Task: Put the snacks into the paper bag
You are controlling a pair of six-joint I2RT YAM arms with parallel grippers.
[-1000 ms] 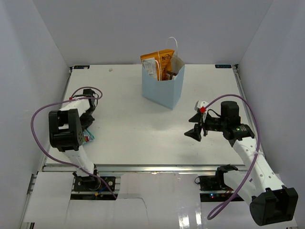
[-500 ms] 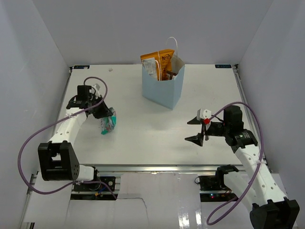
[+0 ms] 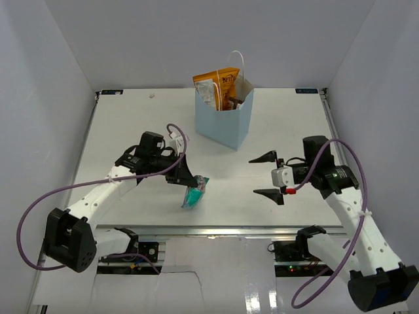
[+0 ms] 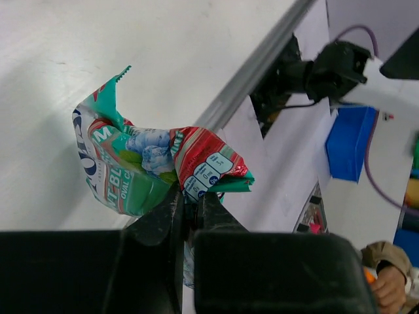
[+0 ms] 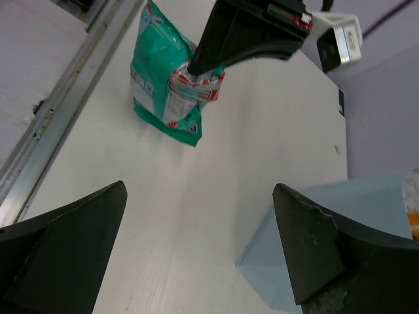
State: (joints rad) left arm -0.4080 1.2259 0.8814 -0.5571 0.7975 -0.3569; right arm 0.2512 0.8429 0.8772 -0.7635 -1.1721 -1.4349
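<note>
We see the left arm (image 3: 105,190) reaching across the white counter (image 3: 288,118) toward the middle, its jaws clenched on the crumpled top of the green packet (image 3: 194,194). The left wrist view shows both fingers pinched tight on a red and green fold of that packet (image 4: 141,167), with the rest of the wrapper spreading out beyond the fingertips. The packet hangs below the jaws near the counter's front edge, well apart from the paper bag (image 3: 226,124). We cannot tell whether its lower end touches the counter. The light blue paper bag stands upright toward the back of the counter, its thin white handle (image 3: 239,62) looping above the rim. An orange chip bag (image 3: 219,80) sticks out of its top beside a pale packet (image 3: 207,91). The right arm (image 3: 347,203) sits over the right side of the counter with its jaws released and spread wide, grasping nothing. From the right wrist view we look between the two dark fingers (image 5: 59,242) at the green packet (image 5: 171,82) ahead and a corner of the paper bag (image 5: 308,242) at the lower right.
</note>
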